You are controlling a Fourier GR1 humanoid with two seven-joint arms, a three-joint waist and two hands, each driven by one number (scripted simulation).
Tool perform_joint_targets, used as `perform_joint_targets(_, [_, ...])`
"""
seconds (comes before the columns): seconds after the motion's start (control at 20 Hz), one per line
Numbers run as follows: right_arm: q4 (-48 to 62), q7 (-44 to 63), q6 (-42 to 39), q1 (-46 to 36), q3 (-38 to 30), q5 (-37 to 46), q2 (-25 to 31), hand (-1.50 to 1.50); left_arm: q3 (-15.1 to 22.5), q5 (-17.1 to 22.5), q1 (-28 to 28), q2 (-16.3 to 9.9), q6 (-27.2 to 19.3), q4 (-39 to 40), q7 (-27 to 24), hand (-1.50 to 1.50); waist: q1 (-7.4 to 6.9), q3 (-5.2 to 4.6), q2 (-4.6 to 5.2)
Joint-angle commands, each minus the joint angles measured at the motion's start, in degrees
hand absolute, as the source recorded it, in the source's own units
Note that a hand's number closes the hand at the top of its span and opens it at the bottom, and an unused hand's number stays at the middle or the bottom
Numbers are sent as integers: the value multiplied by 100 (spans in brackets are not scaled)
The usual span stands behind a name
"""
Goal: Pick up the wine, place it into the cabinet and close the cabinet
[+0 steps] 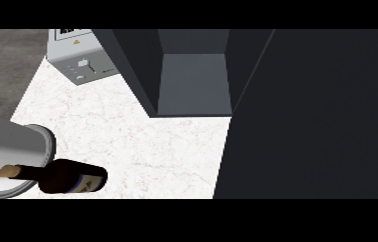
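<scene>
Head view shows neither hand, so their state cannot be told; only a round grey dish curves in at the lower left. The wine bottle stands upright in front of it, seen from above, cork-coloured neck pointing left. It is dark glass with a light beige label. Beyond, on the white marbled table, the cabinet stands open beside a toaster.

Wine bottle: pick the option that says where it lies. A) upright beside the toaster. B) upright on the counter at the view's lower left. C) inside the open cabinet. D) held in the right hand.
B: the wine bottle stands upright on the white counter, short of the open cabinet; no hand shows.
</scene>
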State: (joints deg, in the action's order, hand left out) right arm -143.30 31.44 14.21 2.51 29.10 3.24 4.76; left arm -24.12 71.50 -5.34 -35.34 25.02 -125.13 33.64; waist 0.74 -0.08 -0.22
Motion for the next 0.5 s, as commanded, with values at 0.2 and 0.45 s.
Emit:
perform_joint_targets(0.2, [-1201,593,372,188,364,917,359,-150,451,-980,-224,663,418,128,-131,-150,29,-4,-24])
perform_joint_targets(0.45, [-982,567,610,106,621,1127,402,-150,482,-1409,-86,896,968,700,-344,-150,28,-3,-15])
